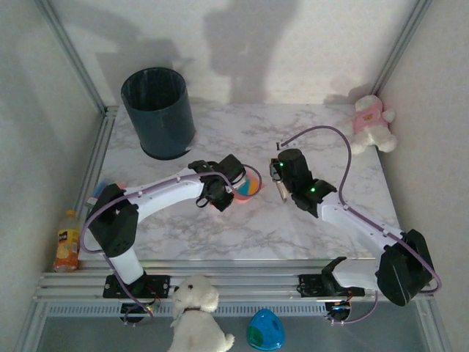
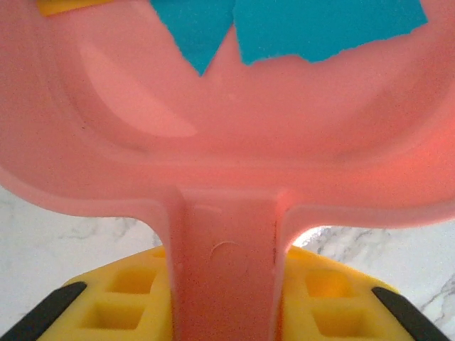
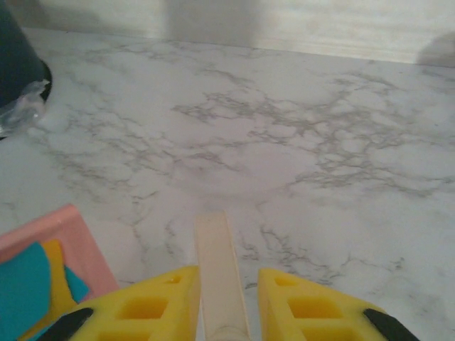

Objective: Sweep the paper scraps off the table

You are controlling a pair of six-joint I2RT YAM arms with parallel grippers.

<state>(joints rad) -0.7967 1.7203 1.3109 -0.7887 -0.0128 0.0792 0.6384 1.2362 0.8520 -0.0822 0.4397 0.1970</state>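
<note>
My left gripper (image 2: 224, 298) is shut on the handle of a pink dustpan (image 2: 227, 142). Bright blue paper scraps (image 2: 320, 28) and an orange one (image 2: 64, 6) lie inside the pan. From above, the pan (image 1: 250, 188) sits mid-table just right of the left gripper (image 1: 222, 198). My right gripper (image 3: 222, 298) is shut on a pale beige flat handle (image 3: 217, 256) that points away over the marble table (image 3: 284, 142). The pan's corner (image 3: 78, 241), with scraps (image 3: 25, 284) in it, lies to its left. In the top view the right gripper (image 1: 281, 183) stands beside the pan.
A dark round bin (image 1: 157, 110) stands at the table's back left. A pink and white plush (image 1: 372, 125) sits at the back right corner. A juice bottle (image 1: 67, 242) stands off the left rail. A white plush dog (image 1: 196, 315) and a blue egg toy (image 1: 265, 330) lie in front.
</note>
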